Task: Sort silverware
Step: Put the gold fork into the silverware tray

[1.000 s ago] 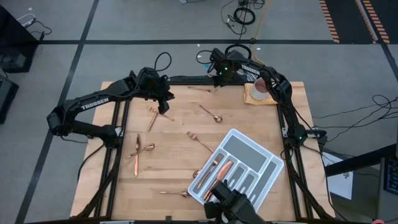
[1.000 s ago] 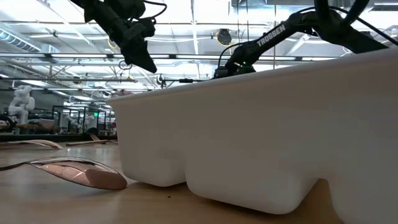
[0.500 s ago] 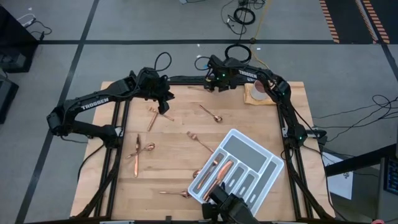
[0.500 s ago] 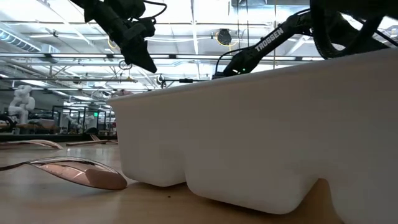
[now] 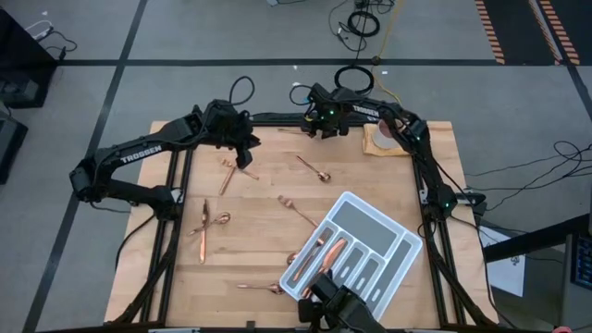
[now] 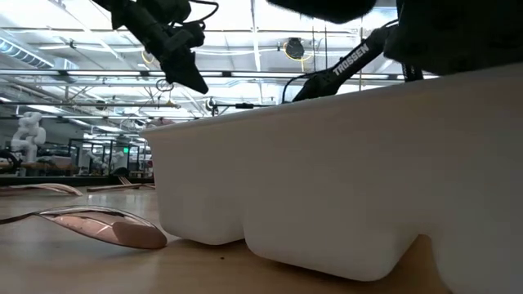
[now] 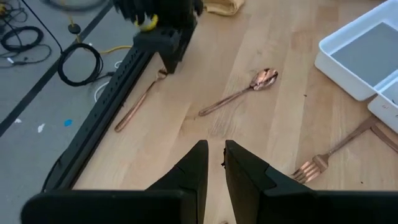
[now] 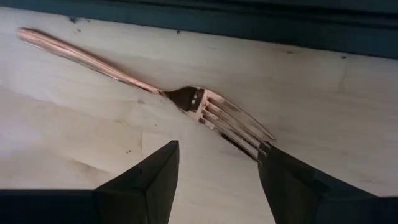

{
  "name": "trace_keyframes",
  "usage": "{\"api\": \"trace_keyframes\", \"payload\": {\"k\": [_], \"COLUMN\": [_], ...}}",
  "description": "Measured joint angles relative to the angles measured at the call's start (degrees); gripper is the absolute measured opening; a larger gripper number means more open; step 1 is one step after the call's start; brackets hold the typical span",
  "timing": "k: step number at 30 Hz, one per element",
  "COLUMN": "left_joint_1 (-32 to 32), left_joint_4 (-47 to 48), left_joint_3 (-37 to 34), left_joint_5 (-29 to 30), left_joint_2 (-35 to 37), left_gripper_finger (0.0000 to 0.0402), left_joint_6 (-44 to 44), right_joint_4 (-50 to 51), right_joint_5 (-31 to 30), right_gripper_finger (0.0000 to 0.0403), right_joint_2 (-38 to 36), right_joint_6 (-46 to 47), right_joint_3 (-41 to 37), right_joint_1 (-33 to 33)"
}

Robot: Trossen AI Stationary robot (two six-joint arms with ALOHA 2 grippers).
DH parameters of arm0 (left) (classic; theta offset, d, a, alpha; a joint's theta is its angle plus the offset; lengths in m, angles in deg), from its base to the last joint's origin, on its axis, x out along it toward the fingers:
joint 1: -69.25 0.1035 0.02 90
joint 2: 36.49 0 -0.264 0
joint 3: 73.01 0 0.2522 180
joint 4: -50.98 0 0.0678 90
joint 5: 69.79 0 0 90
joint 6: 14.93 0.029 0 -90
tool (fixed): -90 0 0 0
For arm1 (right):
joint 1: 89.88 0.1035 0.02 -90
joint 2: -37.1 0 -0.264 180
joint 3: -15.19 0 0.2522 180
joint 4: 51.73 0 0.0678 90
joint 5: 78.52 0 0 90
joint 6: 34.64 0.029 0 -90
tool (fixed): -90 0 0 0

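1. At the near edge of the desk (image 5: 259,231), around five o'clock from its middle, a white divided tray (image 5: 398,248) is sitting at a slant, and several copper pieces (image 5: 324,254) are lying in its compartments at the nine o'clock end.
2. Just beside that end of the tray, a spoon (image 5: 264,288) is lying at the near edge; in the low view a spoon bowl (image 6: 102,226) is resting on the wood close by the tray wall (image 6: 343,180).
3. At about eight o'clock, a knife (image 5: 203,231) and a second piece (image 5: 220,219) are lying together, touching or nearly so.
4. Near the middle, a fork (image 5: 296,209) is lying just beside the tray's far corner.
5. Further back, a spoon (image 5: 314,168) is lying at about twelve o'clock, with a long piece (image 5: 226,176) well apart from it at ten o'clock.
6. The left pincer (image 5: 248,165) is hanging above the desk beside that long piece, its fingers (image 7: 196,168) standing nearly together with only a slit between them and nothing in it.
7. At the far edge, the right pincer (image 5: 319,131) is sitting low over a fork (image 8: 211,112), fingers (image 8: 152,171) apart on either side of its tines, not clamped.
8. A white mug (image 5: 387,129) is standing on a cloth (image 5: 375,143) at the one o'clock corner.
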Motion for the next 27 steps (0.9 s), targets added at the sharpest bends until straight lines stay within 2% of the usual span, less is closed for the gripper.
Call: {"api": "trace_keyframes", "payload": {"k": [19,24,27], "left_joint_1": [-0.02,-0.02,-0.02], "left_joint_4": [-1.53,-1.5,-1.5], "left_joint_3": [0.0,0.0,0.0], "left_joint_5": [0.0,0.0,0.0], "left_joint_2": [-0.02,-0.02,-0.04], "left_gripper_finger": [0.0059,0.0059,0.0059], "left_joint_6": [0.56,0.57,0.57], "right_joint_4": [-0.31,-0.76,-5.49], "right_joint_5": [-1.12,-0.86,2.3], "right_gripper_finger": [0.0202,0.0172,0.0147], "right_joint_2": [-0.03,-0.03,-0.03], "right_joint_6": [1.1,0.36,0.02], "right_joint_3": [0.15,0.21,0.21], "right_joint_1": [-1.58,-1.57,-1.5]}}
